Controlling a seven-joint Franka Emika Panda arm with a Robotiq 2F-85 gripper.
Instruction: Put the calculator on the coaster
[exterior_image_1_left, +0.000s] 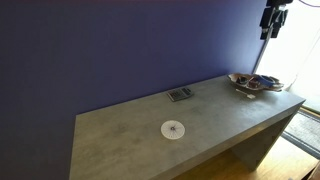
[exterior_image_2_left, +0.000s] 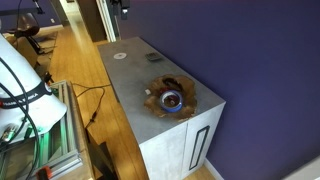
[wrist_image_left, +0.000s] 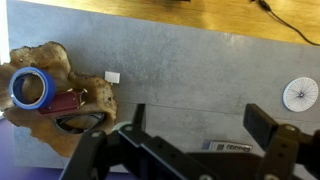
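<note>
The calculator lies flat near the back edge of the grey table, dark with a lighter edge. It also shows in the other exterior view. In the wrist view only a strip of it shows behind the gripper body. The white round coaster lies in front of it, a short way apart; it also shows in an exterior view and at the right edge of the wrist view. My gripper is open and empty, high above the table near the bowl end.
A brown irregular bowl of mixed items, with a blue tape roll, stands at one end of the table. A small white tag lies beside the bowl. A purple wall runs behind the table.
</note>
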